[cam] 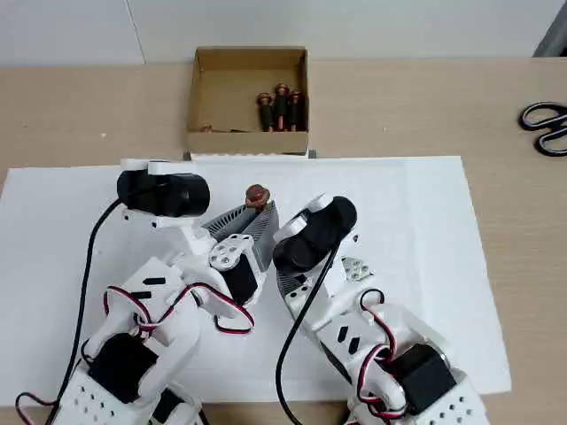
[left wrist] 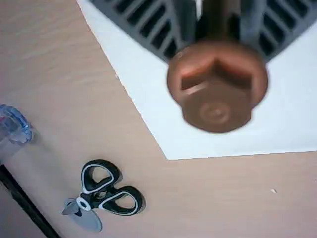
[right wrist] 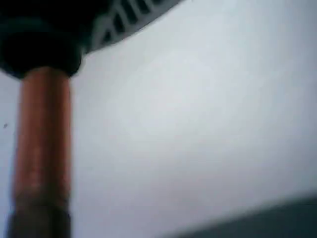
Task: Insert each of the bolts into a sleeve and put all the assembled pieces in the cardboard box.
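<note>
A large white paper sheet (cam: 425,221) covers the near part of the light wooden bench (cam: 89,115). Black-handled scissors (cam: 545,128) lie closed on the bare wood at the right edge, off the sheet, beyond its far right corner. In the left wrist view a blue translucent object (left wrist: 12,126) sits at the frame's edge, apart from the scissors.

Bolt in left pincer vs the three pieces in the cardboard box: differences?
The bolt is clamped in the left pincer; the three pieces sit loose in the cardboard box. The bolt's shank shows bare copper; the pieces wear black sleeves. Both are copper-headed.
</note>
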{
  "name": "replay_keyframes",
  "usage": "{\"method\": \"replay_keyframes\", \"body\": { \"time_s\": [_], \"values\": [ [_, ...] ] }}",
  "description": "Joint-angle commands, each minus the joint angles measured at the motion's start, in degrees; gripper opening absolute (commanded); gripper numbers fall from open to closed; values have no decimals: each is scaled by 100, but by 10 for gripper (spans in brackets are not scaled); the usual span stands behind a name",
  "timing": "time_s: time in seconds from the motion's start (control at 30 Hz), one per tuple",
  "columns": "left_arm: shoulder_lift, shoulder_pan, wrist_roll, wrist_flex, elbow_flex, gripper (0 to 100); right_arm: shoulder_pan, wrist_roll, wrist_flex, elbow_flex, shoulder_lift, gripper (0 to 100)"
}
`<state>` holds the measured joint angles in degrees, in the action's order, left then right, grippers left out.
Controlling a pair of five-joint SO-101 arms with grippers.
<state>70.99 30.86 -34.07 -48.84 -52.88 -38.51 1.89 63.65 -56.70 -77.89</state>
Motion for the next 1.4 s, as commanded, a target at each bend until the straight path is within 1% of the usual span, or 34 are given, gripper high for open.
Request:
{"method": "replay_keyframes", "body": {
  "time_s": [0.0, 0.2, 0.37, 0.5, 0.6, 0.77, 0.97, 1.27, 1.37],
  "values": [
    [0, 79, 0, 0, 22, 6, 4, -62, -312, 18, -13, 3],
    [26, 431, -9, 0, 22, 6, 4, -62, -409, -149, -13, 3],
    [18, 413, -9, -26, 31, 6, -84, -62, -488, -246, -22, 3],
    [-9, 431, -9, -35, -57, 6, -110, -70, -804, -246, -22, 3],
    [-9, 431, 0, -9, -312, 6, -119, -97, -866, -246, -22, 3],
    [-9, 431, 0, -18, -787, 6, -277, -396, -884, -246, -66, 3],
    [35, 431, -9, -26, -1305, 6, -268, -404, -1112, -246, -66, 3],
    [44, 404, 26, 18, -2079, 6, -251, -369, -1068, -290, -75, 3],
    [44, 413, 70, 290, -2299, 6, -251, -369, -1103, -404, -75, 3]
  ]
}}
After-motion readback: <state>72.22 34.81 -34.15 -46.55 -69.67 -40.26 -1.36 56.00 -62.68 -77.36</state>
